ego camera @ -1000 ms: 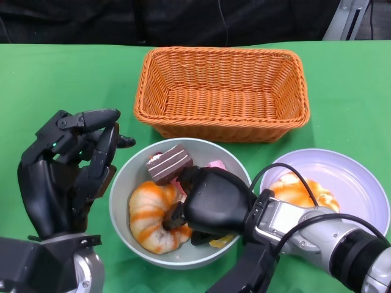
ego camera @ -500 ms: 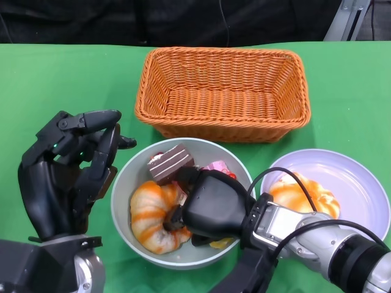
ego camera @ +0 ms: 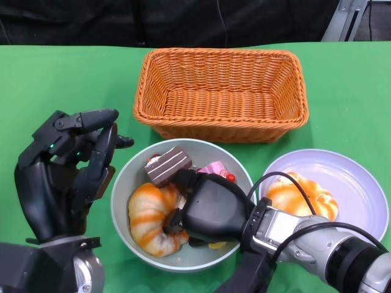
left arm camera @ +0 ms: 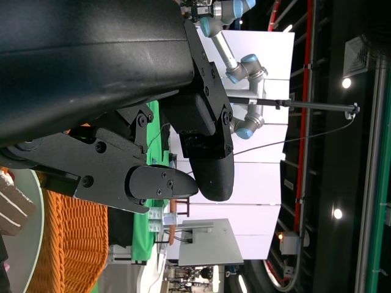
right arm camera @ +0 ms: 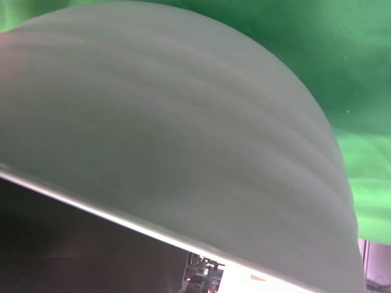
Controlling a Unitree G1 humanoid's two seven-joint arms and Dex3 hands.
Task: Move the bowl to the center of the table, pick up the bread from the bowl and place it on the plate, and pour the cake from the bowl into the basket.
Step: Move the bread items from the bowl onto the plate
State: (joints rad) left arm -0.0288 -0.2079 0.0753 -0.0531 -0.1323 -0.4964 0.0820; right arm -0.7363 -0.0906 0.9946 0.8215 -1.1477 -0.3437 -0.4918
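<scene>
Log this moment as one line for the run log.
right hand: in bowl at bread | left hand: mostly closed beside bowl | basket: empty

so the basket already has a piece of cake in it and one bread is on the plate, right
Not quite. The head view shows the basket holding nothing; the cake is in the bowl, beside the bread that the right robot hand reaches for. The rest holds: one bread is on the plate.

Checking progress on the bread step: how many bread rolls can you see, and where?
2: one bread roll in the bowl under the right hand, one bread roll on the plate. The hand may hide more.
</scene>
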